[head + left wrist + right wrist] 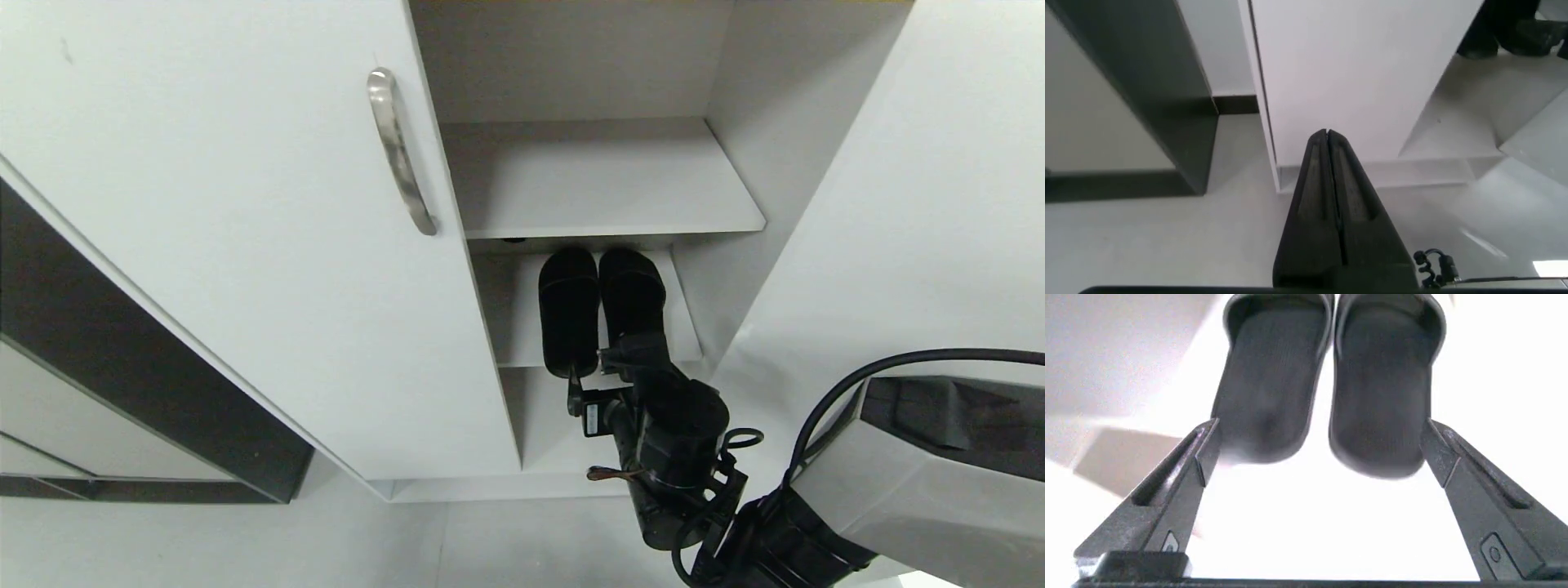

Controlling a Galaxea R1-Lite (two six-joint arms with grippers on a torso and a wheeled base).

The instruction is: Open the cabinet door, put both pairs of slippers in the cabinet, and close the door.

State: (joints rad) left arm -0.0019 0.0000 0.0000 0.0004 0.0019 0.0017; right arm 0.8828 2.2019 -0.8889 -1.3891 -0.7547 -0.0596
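Observation:
A pair of black slippers (600, 306) lies side by side on the lower shelf (522, 327) of the white cabinet, toes pointing inward. My right gripper (596, 365) is just in front of their heels, open, with nothing between its fingers. In the right wrist view the slippers (1331, 376) lie just beyond the spread fingers (1184, 490), apart from them. The cabinet's right door (898, 204) stands open. My left gripper (1327, 140) is shut on nothing, held back from the cabinet, out of the head camera's view.
The cabinet's left door (245, 204) is closed and carries a curved metal handle (398, 151). An upper shelf (596, 180) holds nothing. A dark panel (122, 359) runs along the left. Pale floor (326, 539) lies in front of the cabinet.

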